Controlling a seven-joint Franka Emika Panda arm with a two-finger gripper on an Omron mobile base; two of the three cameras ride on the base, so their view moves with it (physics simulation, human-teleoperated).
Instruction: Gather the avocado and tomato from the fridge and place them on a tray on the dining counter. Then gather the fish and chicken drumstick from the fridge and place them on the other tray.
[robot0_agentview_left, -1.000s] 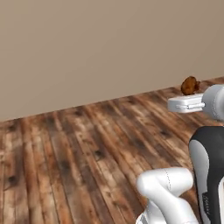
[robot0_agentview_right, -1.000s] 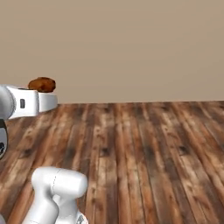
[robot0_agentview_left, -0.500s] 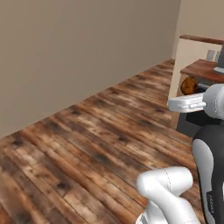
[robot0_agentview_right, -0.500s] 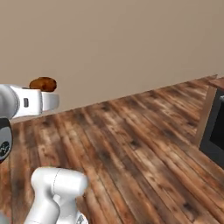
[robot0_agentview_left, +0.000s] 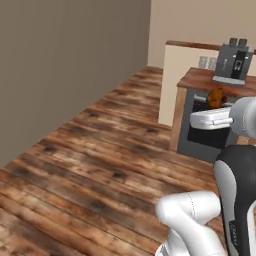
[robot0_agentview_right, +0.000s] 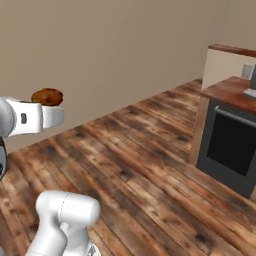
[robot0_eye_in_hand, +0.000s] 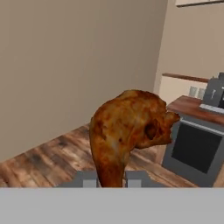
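Chicken drumstick bone end hidden between hand fingers.

Drumstick showing rough, glossy browned skin. Floor looking like worn wood planks. Wall appearing matt, smooth. Counter top reading as polished wood.

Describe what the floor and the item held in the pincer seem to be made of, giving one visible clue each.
Floor: looks like dark stained wood planks, shown by long board seams and grain, slightly glossy. Chicken drumstick: looks like roasted meat, with mottled golden-brown, matte skin, clamped in the pincer.
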